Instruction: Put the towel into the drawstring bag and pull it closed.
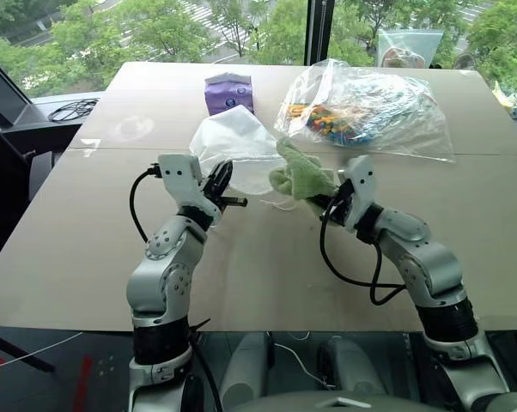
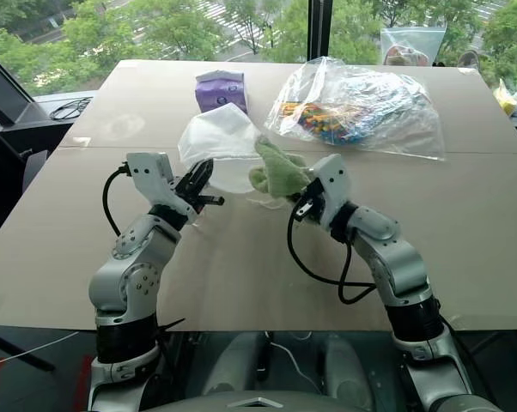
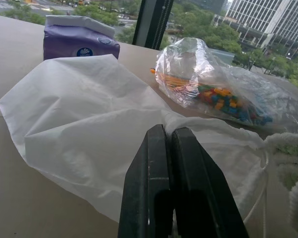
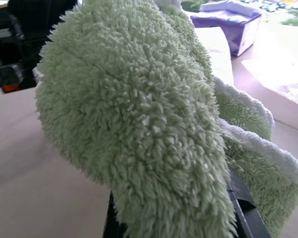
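Observation:
The translucent white drawstring bag (image 1: 233, 144) lies mid-table, lifted at its near rim. My left gripper (image 1: 222, 178) is shut on that rim; in the left wrist view its fingertips (image 3: 167, 131) pinch the gathered edge of the bag (image 3: 84, 114), and a white cord (image 3: 260, 193) hangs beside them. The light green fluffy towel (image 1: 300, 176) hangs bunched just right of the bag's mouth and touches it. My right gripper (image 1: 329, 202) is shut on the towel from below. In the right wrist view the towel (image 4: 139, 114) covers the fingers.
A purple tissue packet (image 1: 229, 92) stands behind the bag. A big clear plastic bag of colourful items (image 1: 361, 112) lies at the back right, with a small clear zip bag (image 1: 409, 47) beyond it. Black cables (image 1: 69, 110) lie off the table's left edge.

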Motion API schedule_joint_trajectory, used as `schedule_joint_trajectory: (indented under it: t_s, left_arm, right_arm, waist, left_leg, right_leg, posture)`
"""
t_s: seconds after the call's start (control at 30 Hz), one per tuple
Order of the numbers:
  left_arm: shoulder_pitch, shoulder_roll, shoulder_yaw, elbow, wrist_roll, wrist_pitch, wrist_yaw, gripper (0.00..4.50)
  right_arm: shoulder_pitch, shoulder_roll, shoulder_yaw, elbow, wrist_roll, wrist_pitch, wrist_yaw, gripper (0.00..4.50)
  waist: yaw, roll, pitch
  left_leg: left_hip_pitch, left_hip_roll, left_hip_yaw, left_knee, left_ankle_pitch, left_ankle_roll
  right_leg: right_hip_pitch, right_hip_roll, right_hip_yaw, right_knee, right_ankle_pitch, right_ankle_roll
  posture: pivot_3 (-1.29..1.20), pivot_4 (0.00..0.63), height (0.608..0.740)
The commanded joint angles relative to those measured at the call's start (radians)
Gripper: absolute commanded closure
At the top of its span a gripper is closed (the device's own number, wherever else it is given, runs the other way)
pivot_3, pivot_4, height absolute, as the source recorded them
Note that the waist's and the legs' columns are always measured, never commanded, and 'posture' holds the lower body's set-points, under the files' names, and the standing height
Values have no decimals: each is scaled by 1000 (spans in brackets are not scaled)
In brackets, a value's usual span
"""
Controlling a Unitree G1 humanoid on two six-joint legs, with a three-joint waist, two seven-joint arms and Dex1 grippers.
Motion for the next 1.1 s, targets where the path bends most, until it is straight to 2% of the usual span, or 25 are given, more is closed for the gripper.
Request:
schedule_joint_trajectory:
  t_s: [0.03, 0.23, 0.67, 0.8, 0.93, 1.1]
  left_arm:
    - [-22, -2, 1, -65, -45, 30, 16, 4500]
    - [-28, 4, -16, -88, -71, 61, 27, 4500]
    - [-21, 4, -58, -116, -134, 79, 0, 4500]
    - [-12, 13, -77, -128, -142, 76, -21, 4500]
    - [6, 29, -113, -142, -144, 72, -56, 4500]
    - [40, 49, -145, -152, -155, 80, -93, 4500]
  right_arm:
    - [-4, -59, 96, -63, -92, -100, 52, 4368]
    - [-32, -112, 172, -15, -244, -186, 31, 4368]
    - [-79, -95, 211, 65, -403, -193, 10, 4368]
    - [-84, -115, 229, 68, -429, -221, 50, 4368]
    - [-88, -42, 160, 61, -366, -156, 16, 4368]
    - [-123, 108, -16, 75, -242, -16, -94, 4368]
  waist:
    - [1, 0, 0]
    - [-1, -1, 0]
    - [0, -1, 1]
    - [0, -1, 1]
    - [-2, -1, 1]
    - [-2, 0, 1]
  left_leg:
    - [0, 0, 0, 0, 0, 0]
    - [0, 0, 1, 0, 0, 0]
    - [0, 2, 1, 1, 0, -1]
    - [0, 2, 1, 1, 0, -1]
    - [0, 2, 1, 1, 0, -1]
    - [1, 4, 1, 1, 0, -1]
  right_leg:
    - [0, 0, 0, 0, 0, 0]
    - [0, 1, 1, 0, 0, 0]
    - [0, 3, 3, 0, 0, 0]
    - [0, 3, 3, 0, 0, 0]
    - [0, 3, 3, 1, 0, 0]
    - [0, 4, 3, 2, 0, -1]
  posture:
    - [0, 150, 740]
    - [0, 150, 740]
    - [0, 150, 740]
    - [0, 150, 740]
    - [0, 150, 740]
    - [0, 150, 740]
